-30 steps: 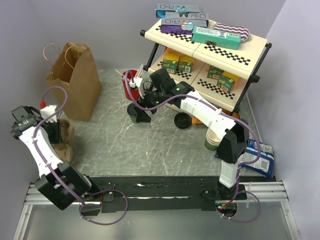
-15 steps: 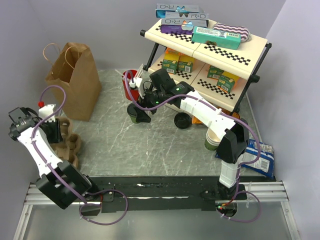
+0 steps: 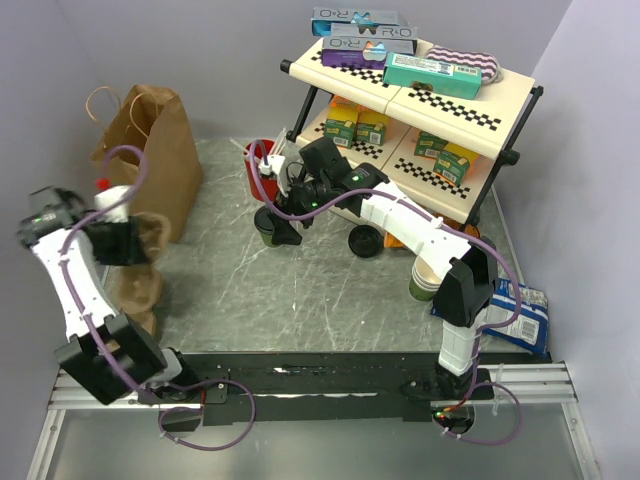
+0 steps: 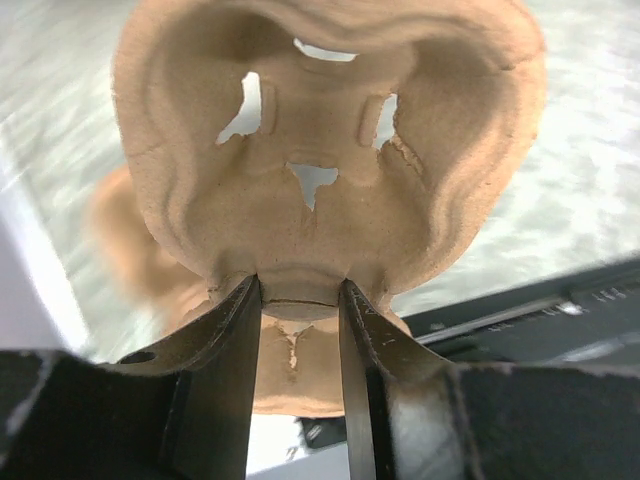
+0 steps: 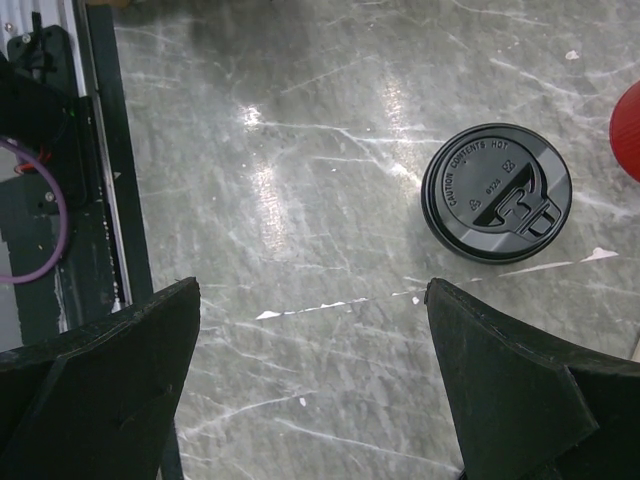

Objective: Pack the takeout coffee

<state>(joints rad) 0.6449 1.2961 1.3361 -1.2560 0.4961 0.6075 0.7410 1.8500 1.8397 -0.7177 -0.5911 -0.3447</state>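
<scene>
Toward the back of the table, near the red cup, the coffee cup stands upright under its black lid; the right gripper hovers over it, spread wide and empty. At the left, the left gripper pinches a brown pulp cup tray by its edge, just beside the paper bag.

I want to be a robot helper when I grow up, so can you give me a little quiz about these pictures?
1. True or false: the right fingers stand open, holding nothing.
2. What do the left fingers pinch? A) a spoon B) the pulp cup carrier C) a napkin
3. Fill in: the takeout coffee stands on the table with a round ___ lid.
Key: 1 true; 2 B; 3 black.
</scene>
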